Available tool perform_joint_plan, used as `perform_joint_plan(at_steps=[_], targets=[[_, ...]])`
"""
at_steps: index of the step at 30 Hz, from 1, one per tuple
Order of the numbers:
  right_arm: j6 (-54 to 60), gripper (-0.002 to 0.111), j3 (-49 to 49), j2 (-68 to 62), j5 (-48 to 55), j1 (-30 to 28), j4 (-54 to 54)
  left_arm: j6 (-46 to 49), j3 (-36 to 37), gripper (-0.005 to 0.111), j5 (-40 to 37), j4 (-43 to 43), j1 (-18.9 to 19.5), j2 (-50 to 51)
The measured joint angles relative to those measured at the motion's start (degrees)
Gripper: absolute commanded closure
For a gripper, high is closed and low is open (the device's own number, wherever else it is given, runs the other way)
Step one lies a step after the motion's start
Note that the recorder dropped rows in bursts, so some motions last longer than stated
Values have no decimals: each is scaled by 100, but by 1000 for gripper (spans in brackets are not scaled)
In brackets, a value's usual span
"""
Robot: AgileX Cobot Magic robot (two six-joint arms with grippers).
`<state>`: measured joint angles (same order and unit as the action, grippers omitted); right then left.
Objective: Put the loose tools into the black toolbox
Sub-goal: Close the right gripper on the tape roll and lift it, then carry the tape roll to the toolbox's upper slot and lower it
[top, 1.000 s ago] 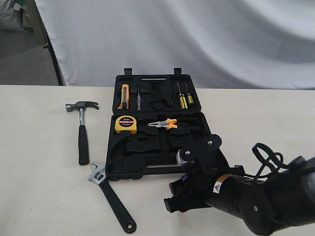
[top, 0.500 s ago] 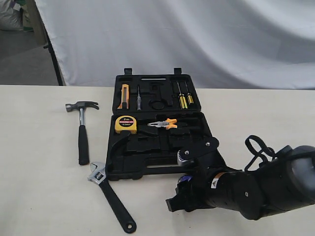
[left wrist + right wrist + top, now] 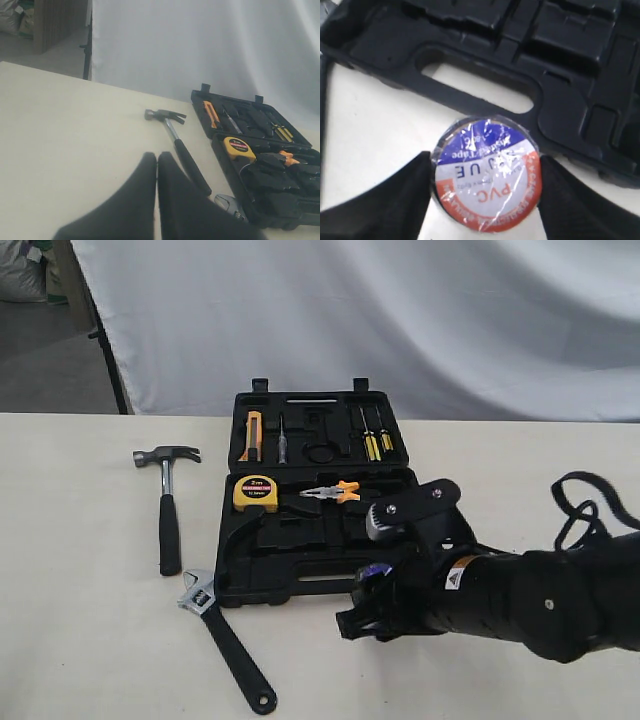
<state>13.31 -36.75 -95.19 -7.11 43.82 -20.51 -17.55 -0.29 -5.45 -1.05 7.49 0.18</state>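
The tape roll (image 3: pixel 485 175) fills the gap between the 2 fingers (image 3: pixel 395 200) of the right pincer (image 3: pixel 483 167). Just ahead of it the black toolbox (image 3: pixel 560 110) blocks the way with its near edge. To its left, bare table (image 3: pixel 90 640) runs as far as the wrench (image 3: pixel 230 645), with the hammer (image 3: pixel 170 530) farther on, beside the toolbox.

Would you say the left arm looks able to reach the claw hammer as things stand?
Probably yes. The hammer lies in the open on the table, just ahead of the left fingers, with nothing between them. Those fingers are closed, so they would need to open first.
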Motion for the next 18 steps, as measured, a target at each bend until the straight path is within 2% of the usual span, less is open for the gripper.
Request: perform_joint_plan(at_steps=[11,18], targets=[[-176,109,-22,1029,-18,0,-599,0,0,106,0,0,0,0],[-78,109,-836,651,-19,-220,-559,0,0,106,0,0,0,0]])
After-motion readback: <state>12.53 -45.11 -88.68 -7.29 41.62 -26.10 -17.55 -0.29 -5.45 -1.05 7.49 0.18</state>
